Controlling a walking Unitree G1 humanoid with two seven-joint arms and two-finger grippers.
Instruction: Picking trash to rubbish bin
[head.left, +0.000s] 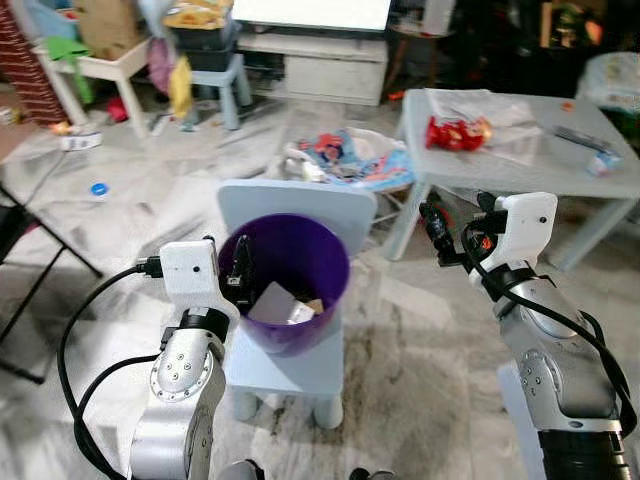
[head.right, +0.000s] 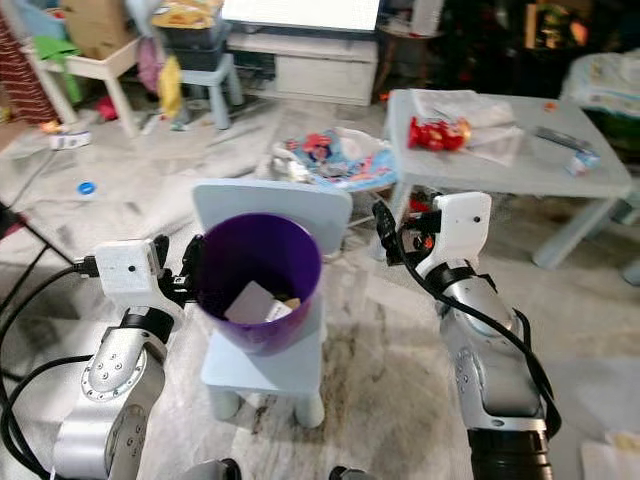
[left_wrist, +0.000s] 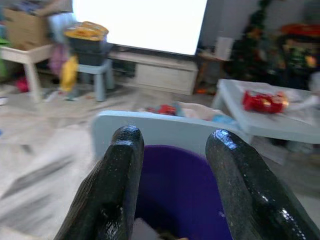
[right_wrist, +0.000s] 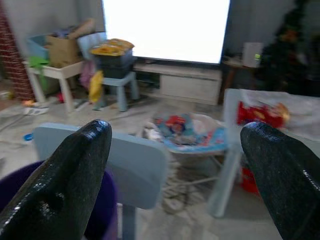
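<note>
Left eye view shows the left gripper, fingers parted and empty, at the near rim of the purple bin on its small chair, right gripper spread wide beside it; a nudge could tip the nearly empty bin.

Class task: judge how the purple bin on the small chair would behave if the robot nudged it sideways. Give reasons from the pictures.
The purple bin probably slides or tips easily: it looks like thin plastic and holds only a few paper scraps, so it is likely light. It stands on a small chair whose seat looks smooth, so a push may send it off the edge.
</note>
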